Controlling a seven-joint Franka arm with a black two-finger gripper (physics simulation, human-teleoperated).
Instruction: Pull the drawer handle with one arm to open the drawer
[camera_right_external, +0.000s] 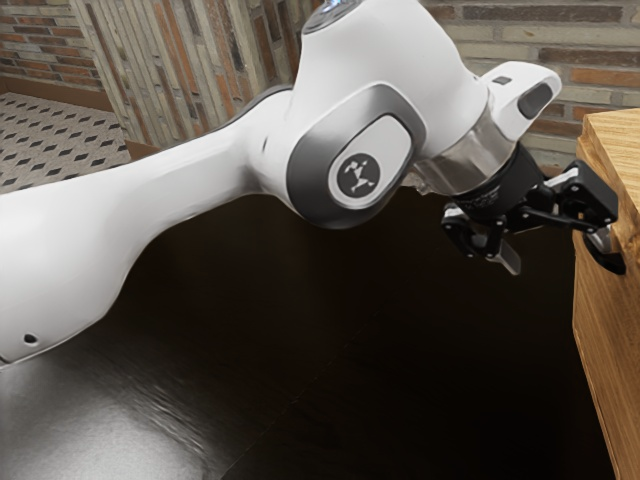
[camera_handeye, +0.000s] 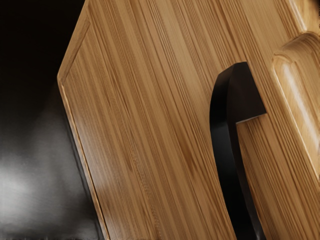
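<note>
— Claw state, please?
— Spread wide, with nothing clamped between its fingers. One finger hangs back on the arm's side, and the other reaches out to the wooden face

— And the handle?
— It's a black arched bar standing off the drawer front. Seen from the side, it sits at the exterior view's right, just beside the far finger and slightly lower. I cannot tell whether they touch

— Long axis?
— It runs roughly along the wood grain of the panel, with one end fixed near a second recessed panel. I judge the far finger can hook the bar from where it is, so the claw should pull back away from the cabinet, still open

— Drawer open?
— The front looks flush, so I'd say not. The dark worktop stretches beneath the arm
</note>
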